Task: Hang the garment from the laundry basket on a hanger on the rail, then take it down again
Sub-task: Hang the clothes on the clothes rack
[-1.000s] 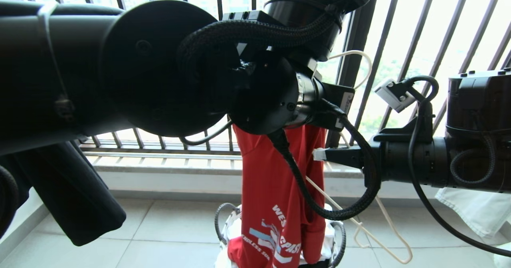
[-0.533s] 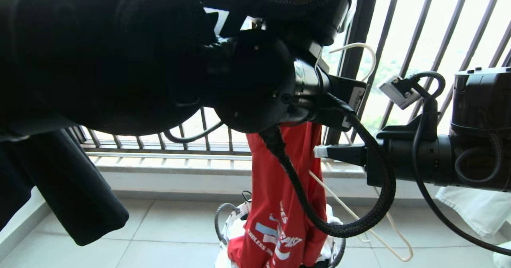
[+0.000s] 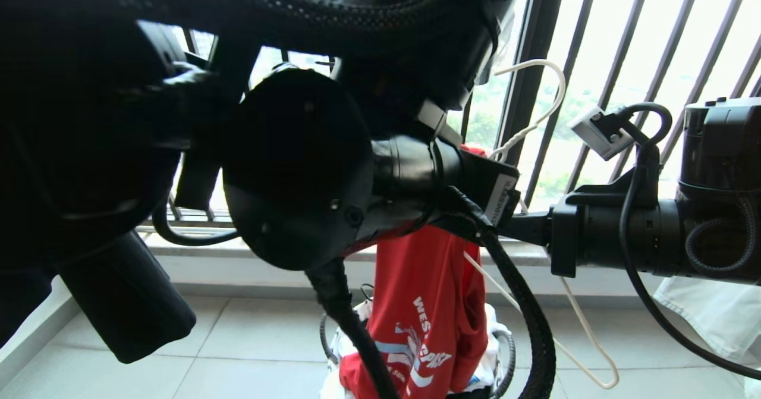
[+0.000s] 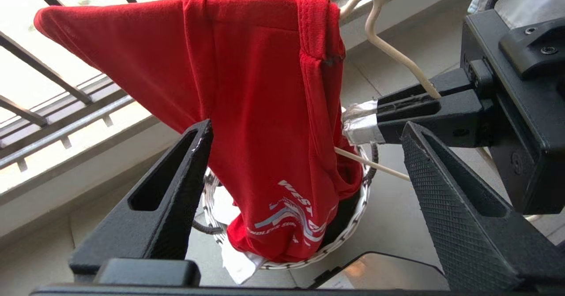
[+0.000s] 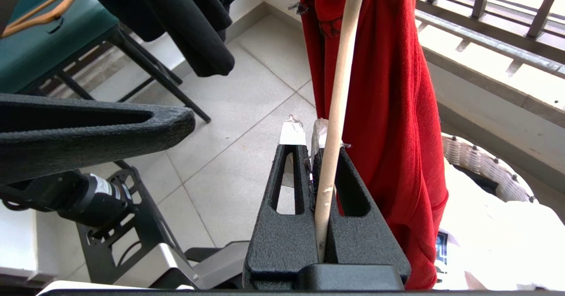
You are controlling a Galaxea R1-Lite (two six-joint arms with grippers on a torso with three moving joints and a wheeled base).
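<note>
— Red cotton first: where do we find the T-shirt now?

— Draped over one arm of the cream wire hanger, its hem trailing into the round laundry basket on the floor tiles at six o'clock below it. The "WEST COAST" print hangs low, just above the rim.

— And what keeps the hanger up?

— Our right gripper, fingers clamped tight on the hanger's wire, coming in from three o'clock in the head view. We judge it holds there so the hanger stays tilted and free for dressing; the hook points up toward twelve, on no rail that we can see.

— The left gripper?

— Fingers spread wide, empty, the shirt between them but untouched. We reckon it needs a fresh grip to pull the cloth over the hanger's other arm.

— Anything else nearby?

— A black garment hangs at nine o'clock, well apart.
</note>
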